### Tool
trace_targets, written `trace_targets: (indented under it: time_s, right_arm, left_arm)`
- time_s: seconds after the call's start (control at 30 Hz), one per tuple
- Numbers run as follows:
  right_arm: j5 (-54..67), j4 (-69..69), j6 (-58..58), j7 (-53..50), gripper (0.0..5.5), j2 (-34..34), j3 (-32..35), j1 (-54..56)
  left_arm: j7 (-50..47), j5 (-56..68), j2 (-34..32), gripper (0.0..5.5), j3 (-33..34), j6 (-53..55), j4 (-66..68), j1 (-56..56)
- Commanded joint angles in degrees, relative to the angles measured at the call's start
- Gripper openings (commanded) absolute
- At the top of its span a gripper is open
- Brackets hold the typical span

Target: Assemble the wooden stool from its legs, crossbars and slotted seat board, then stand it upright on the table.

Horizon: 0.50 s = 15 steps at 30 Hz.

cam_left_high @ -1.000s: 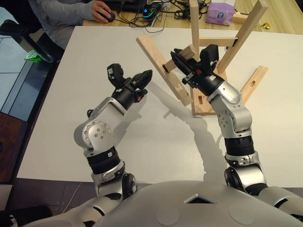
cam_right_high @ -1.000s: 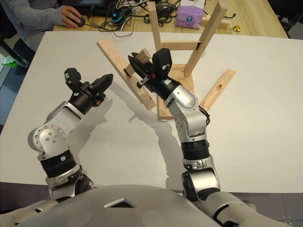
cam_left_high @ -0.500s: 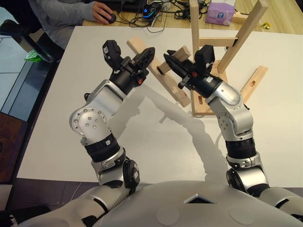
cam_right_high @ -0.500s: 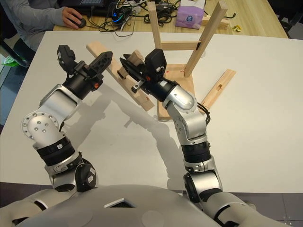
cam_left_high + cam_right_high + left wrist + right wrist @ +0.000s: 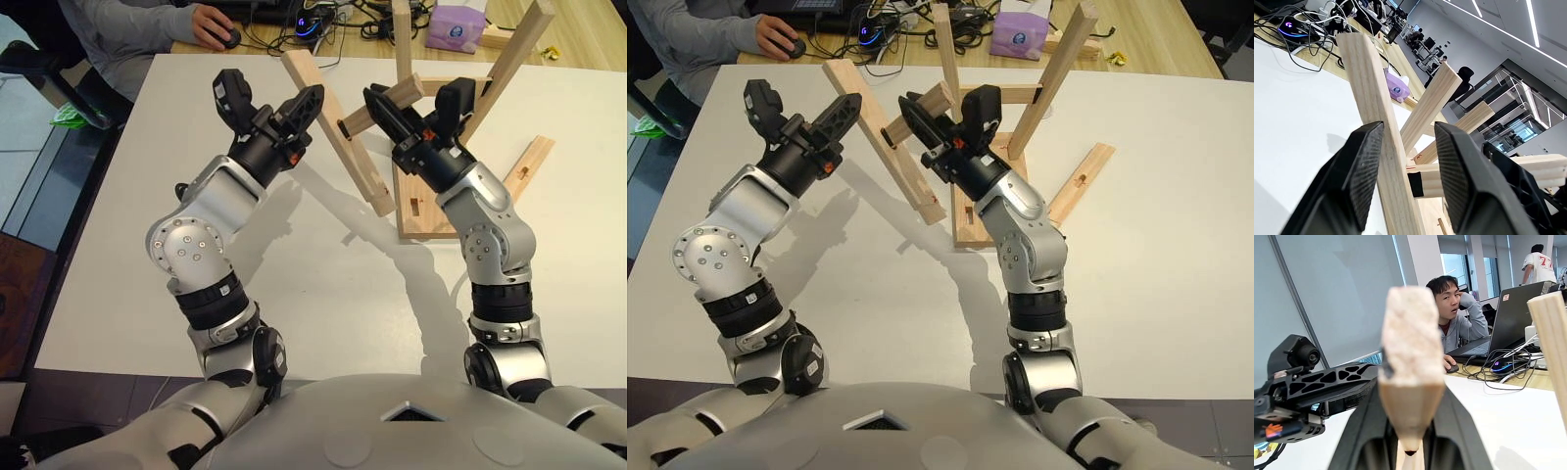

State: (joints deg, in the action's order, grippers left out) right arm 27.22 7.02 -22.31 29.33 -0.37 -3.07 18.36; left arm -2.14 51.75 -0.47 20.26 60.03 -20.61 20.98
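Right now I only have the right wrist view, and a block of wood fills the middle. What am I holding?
Observer: Your right jaws are shut on a crossbar, its far end plugged into a long slanting leg.
Operator: Is the left arm on it?
Observer: The left jaws stand open, just short of that leg, near the joint.
Operator: And the rest?
Observer: Two upright legs stand on the seat board behind; a loose leg lies flat beside it.
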Motion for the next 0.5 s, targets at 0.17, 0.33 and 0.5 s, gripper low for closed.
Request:
trace_targets:
  time_s: [0.17, 0.33, 0.5]
  right_arm:
    - [1.28, 2.21, -1.08, 0.88, 0.38, -0.81, -1.28, 0.66]
    - [1.41, 4.44, -1.53, 1.64, 0.38, -1.49, -2.98, -0.05]
    - [1.45, 5.04, -1.33, 1.37, 0.38, -1.85, -3.29, -0.32]
  left_arm:
    - [-0.86, -0.09, -1.06, 1.93, -1.96, -0.67, 0.61, -0.42]
    - [-0.81, -0.94, -1.12, 1.93, -3.63, -0.85, 1.7, -1.46]
    - [-1.12, -1.76, -1.94, 1.93, -4.26, -1.29, 2.3, -2.12]
